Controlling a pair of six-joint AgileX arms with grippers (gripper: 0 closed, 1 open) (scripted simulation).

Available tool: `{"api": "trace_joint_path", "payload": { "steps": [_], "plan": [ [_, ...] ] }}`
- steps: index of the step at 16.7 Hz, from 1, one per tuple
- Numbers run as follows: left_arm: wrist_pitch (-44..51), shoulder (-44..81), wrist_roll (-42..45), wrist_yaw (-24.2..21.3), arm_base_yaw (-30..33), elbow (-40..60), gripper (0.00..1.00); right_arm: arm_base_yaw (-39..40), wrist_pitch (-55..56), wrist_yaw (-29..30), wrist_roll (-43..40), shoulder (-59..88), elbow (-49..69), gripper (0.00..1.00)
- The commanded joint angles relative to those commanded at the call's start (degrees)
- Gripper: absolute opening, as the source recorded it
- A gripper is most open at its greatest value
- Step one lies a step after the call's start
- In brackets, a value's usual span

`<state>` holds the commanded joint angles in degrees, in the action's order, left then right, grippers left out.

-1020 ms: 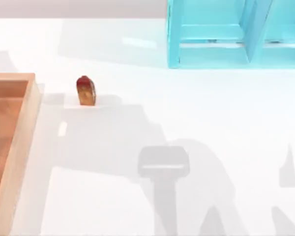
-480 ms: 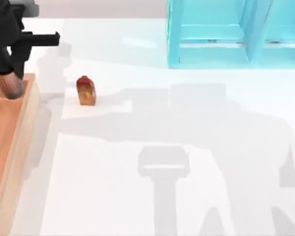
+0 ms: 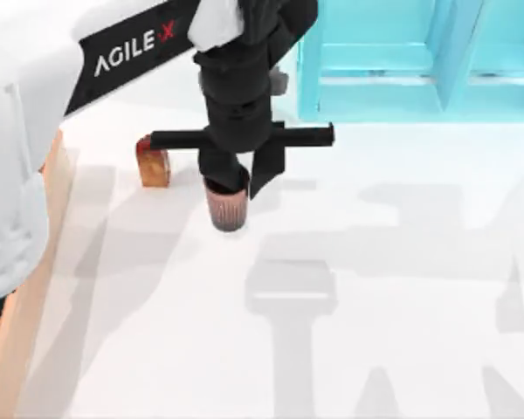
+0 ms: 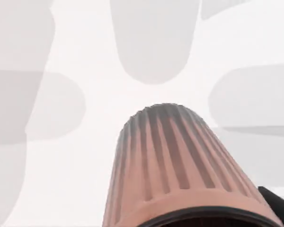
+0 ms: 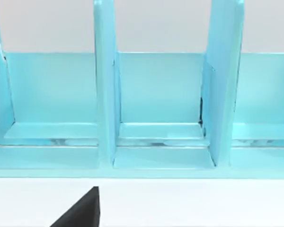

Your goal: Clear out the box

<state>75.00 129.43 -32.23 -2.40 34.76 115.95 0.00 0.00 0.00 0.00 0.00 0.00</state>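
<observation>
My left gripper [image 3: 241,180] is shut on a pink ribbed cup [image 3: 227,208], held over the white table to the right of the box. In the left wrist view the cup [image 4: 173,163] points down at the bare tabletop, with a dark fingertip [image 4: 278,207] beside its rim. The wooden box [image 3: 28,301] lies at the table's left edge, largely hidden under my left arm. A small red-topped brown loaf-like block [image 3: 154,164] stands on the table between the box and the cup. My right gripper [image 5: 80,213] is parked facing the shelf.
A turquoise shelf frame [image 3: 393,61] stands at the back right; its open compartments [image 5: 161,104] face the right wrist camera. White tabletop [image 3: 402,332] stretches across the middle and right, crossed by arm shadows.
My left arm has swung right from over the box's far corner, carrying the cup out past the rim and the small block to the middle of the table.
</observation>
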Motion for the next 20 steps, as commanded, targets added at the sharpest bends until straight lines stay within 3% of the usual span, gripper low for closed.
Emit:
{"api": "trace_joint_path", "payload": {
  "steps": [7,14,19,20],
  "plan": [
    [-0.89,0.7,-2.02,-0.15,1.98,-0.09,0.0,0.0,0.0,0.0,0.0,0.0,0.0,1.0],
    [-9.73,1.23,-1.7,-0.11,1.76,-8.12,0.0,0.0,0.0,0.0,0.0,0.0,0.0,1.0],
    [-10.61,1.31,-1.69,-0.1,1.72,-8.94,0.0,0.0,0.0,0.0,0.0,0.0,0.0,1.0],
    [-10.61,1.31,-1.69,-0.1,1.72,-8.94,0.08,0.0,0.0,0.0,0.0,0.0,0.0,1.0]
  ]
}}
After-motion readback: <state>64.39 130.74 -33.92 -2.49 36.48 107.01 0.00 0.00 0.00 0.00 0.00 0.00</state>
